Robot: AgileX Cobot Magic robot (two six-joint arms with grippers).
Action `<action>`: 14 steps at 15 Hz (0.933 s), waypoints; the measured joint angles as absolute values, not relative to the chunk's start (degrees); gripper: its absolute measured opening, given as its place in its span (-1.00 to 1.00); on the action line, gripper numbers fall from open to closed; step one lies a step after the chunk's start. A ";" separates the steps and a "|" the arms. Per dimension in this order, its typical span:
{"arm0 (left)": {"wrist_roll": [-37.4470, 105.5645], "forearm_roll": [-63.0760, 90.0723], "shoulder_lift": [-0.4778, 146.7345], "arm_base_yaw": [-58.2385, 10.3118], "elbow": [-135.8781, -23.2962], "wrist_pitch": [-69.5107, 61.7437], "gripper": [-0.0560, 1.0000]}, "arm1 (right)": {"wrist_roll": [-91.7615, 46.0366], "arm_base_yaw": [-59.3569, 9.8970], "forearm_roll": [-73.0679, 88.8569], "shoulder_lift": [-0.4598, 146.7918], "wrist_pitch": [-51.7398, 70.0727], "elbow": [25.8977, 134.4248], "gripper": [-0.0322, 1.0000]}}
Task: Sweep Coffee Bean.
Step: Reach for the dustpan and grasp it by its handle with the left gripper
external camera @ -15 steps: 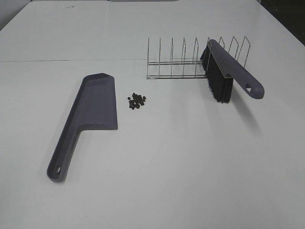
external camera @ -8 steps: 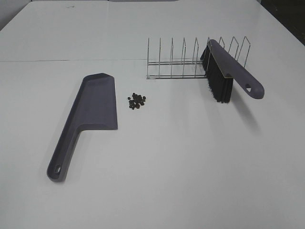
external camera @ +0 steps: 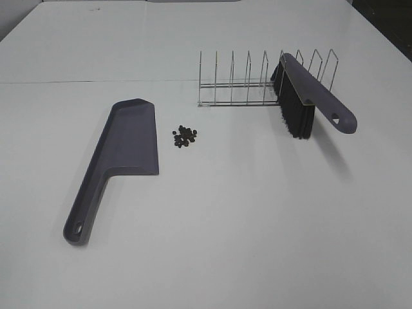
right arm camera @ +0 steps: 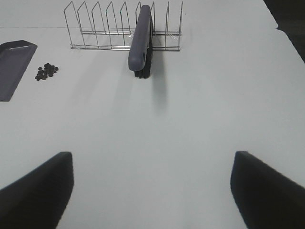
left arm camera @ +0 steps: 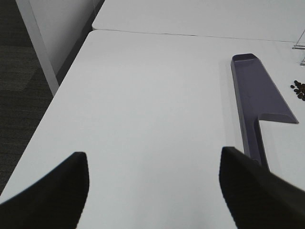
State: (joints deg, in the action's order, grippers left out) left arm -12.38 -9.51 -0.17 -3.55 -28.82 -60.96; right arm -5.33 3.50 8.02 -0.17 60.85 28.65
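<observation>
Right now the left gripper [left arm camera: 153, 161] is hanging with its jaws spread wide, holding and touching nothing, near the left edge of the white table [external camera: 244, 219]. The right gripper [right arm camera: 152, 160] is likewise gaping wide, holding nothing. The coffee beans [external camera: 185, 136] are lying clustered just right of the purple-grey dustpan [external camera: 125, 145], not touching it. Far right, the brush [external camera: 309, 93] is resting in the wire rack [external camera: 235, 80].

Matt plastic dustpan [external camera: 125, 143], shiny metal wire rack [external camera: 238, 80], smooth table [external camera: 244, 219].
</observation>
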 joint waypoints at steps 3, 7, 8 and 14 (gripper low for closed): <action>-12.38 -9.51 -0.17 -3.55 -28.82 -60.96 0.46 | -5.33 3.50 8.02 -0.17 60.85 28.65 0.59; -12.38 -9.51 -0.17 -3.55 -28.82 -60.96 0.46 | -5.33 3.50 8.02 -0.17 60.85 28.65 0.59; -12.38 -9.51 -0.17 -3.55 -28.82 -60.96 0.46 | -5.33 3.50 8.02 -0.17 60.85 28.65 0.59; -12.38 -9.51 -0.17 -3.55 -28.82 -60.96 0.46 | -5.33 3.50 8.02 -0.17 60.85 28.65 0.59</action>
State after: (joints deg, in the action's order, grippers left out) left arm -12.38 -9.51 -0.17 -3.55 -28.82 -60.96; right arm -5.33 3.50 8.02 -0.17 60.85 28.65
